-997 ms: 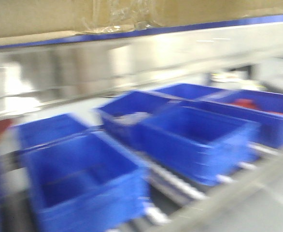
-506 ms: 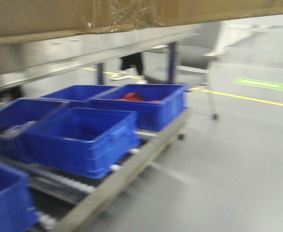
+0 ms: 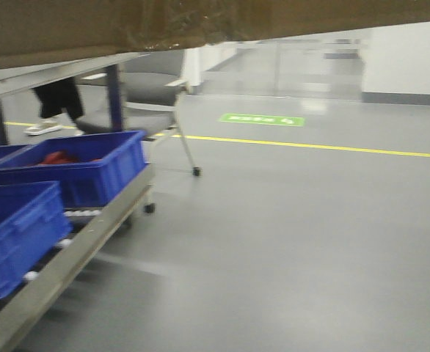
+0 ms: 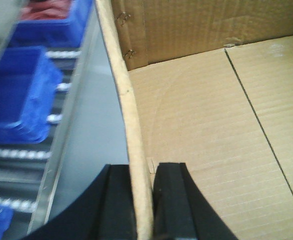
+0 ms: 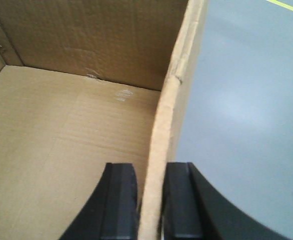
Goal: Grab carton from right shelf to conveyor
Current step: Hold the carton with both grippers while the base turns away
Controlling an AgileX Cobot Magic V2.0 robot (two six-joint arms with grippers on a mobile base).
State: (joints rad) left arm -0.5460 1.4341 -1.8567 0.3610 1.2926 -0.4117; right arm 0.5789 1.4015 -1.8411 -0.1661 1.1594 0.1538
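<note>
Blue bins (image 3: 61, 176) further left; corrugated carton (image 4: 211, 125) in left pincer (image 4: 142, 175), right pincer (image 5: 150, 172)

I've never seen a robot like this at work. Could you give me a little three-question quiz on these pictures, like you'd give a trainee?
1. True or false: the left gripper and the right gripper each pinch a side wall of the carton.
2. Which colour is the long line painted on the floor? A red, B yellow, C white.
3. Fill in: the blue bin nearest the chair holds something ____ in colour.
Key: 1 true; 2 B; 3 red.
</note>
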